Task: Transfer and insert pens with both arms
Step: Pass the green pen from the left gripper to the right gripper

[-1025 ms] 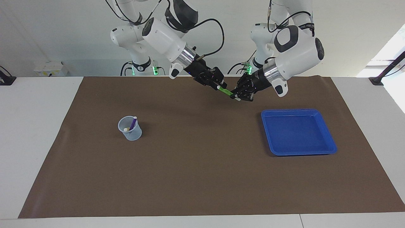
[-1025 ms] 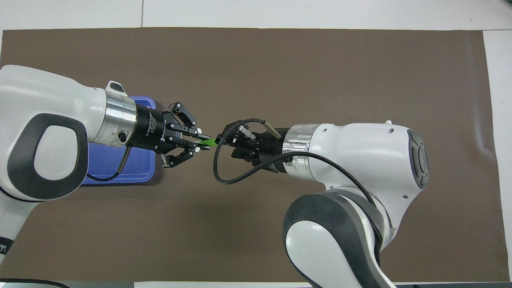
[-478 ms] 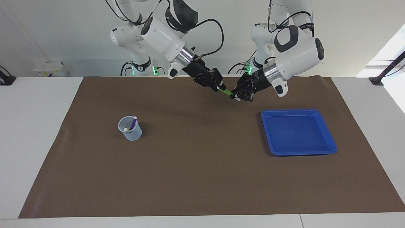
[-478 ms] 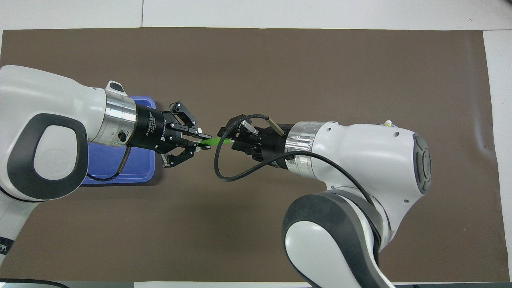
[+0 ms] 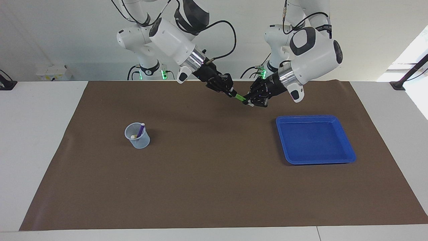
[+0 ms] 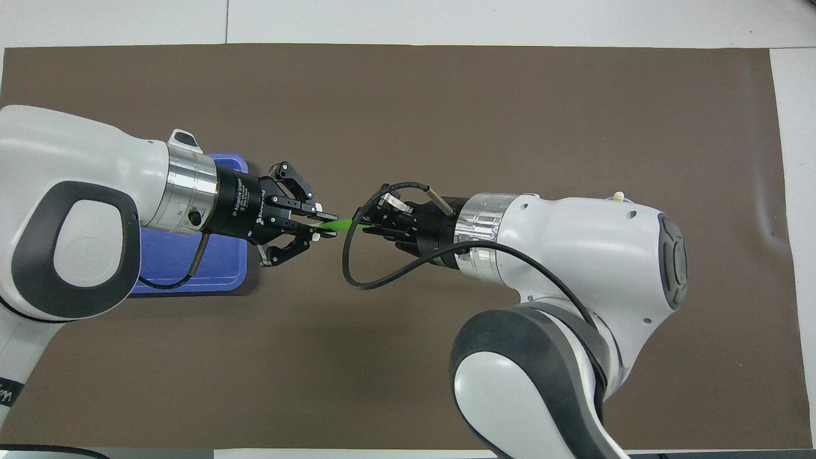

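The green pen (image 5: 239, 97) hangs in the air between my two grippers, over the brown mat toward the robots' edge; it also shows in the overhead view (image 6: 340, 224). My left gripper (image 5: 248, 100) (image 6: 319, 229) is shut on one end of it. My right gripper (image 5: 231, 92) (image 6: 366, 224) has its fingers drawn together on the pen's other end. The purple pen (image 5: 140, 129) stands in a clear plastic cup (image 5: 137, 138) at the right arm's end of the table. A pale pen end (image 5: 133, 136) lies in the cup beside it. The yellow pen's body is hidden.
An empty blue tray (image 5: 314, 139) sits on the brown mat (image 5: 214, 174) toward the left arm's end; in the overhead view the left arm covers most of the tray (image 6: 191, 271). The right arm covers the cup in the overhead view.
My right gripper's fingers have narrowed on the pen's end. The left gripper has held still.
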`<action>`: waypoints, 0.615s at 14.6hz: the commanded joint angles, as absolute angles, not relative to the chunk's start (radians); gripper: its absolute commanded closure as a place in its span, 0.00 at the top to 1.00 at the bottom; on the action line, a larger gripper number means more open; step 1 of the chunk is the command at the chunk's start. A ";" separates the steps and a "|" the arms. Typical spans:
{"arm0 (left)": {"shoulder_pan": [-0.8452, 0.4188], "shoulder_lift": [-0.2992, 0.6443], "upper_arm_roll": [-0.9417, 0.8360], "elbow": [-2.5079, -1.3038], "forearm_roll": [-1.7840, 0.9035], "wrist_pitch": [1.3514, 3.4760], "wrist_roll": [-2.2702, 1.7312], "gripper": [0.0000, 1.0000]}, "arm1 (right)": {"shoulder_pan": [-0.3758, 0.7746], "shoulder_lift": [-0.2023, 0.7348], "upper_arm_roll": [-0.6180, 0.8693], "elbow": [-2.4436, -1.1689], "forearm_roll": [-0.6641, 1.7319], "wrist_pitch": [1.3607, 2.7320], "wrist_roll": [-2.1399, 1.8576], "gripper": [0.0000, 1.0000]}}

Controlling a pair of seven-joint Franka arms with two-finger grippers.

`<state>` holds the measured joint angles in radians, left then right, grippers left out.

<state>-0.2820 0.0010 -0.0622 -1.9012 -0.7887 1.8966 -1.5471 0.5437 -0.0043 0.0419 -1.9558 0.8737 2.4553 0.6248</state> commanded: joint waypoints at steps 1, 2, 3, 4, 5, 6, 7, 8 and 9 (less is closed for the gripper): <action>-0.284 -0.035 -0.058 -1.940 -0.811 1.921 -1.565 0.00 | 0.546 -0.014 0.041 -1.970 0.891 2.465 0.606 0.00; -0.285 -0.035 -0.058 -1.940 -0.810 1.921 -1.556 0.00 | 0.546 -0.014 0.041 -1.971 0.891 2.464 0.606 0.00; -0.294 -0.037 -0.057 -1.936 -0.805 1.930 -1.548 0.99 | 0.546 -0.015 0.041 -1.971 0.891 2.464 0.606 0.00; -0.298 -0.038 -0.058 -1.936 -0.804 1.937 -1.545 1.00 | 0.545 -0.014 0.041 -1.970 0.891 2.464 0.606 0.00; -0.298 -0.043 -0.058 -1.936 -0.802 1.936 -1.546 1.00 | 0.545 -0.015 0.041 -1.971 0.891 2.457 0.603 0.00; -0.298 -0.044 -0.058 -1.936 -0.801 1.936 -1.545 1.00 | 0.540 -0.015 0.041 -1.970 0.887 2.447 0.595 0.00; -0.298 -0.044 -0.058 -1.934 -0.796 1.936 -1.542 1.00 | 0.526 -0.015 0.035 -1.970 0.865 2.398 0.577 0.00; -0.298 -0.044 -0.058 -1.931 -0.792 1.937 -1.534 1.00 | 0.490 -0.015 0.034 -1.959 0.815 2.326 0.521 0.00; -0.298 -0.043 -0.058 -1.930 -0.778 1.939 -1.507 1.00 | 0.438 -0.015 0.035 -1.944 0.745 2.244 0.452 0.00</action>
<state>-0.2848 -0.0170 -0.0657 -1.9017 -0.7875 1.9135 -1.5377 0.5175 -0.0046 0.0363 -1.9555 0.8209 2.3634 0.5578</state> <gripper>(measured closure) 0.211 0.824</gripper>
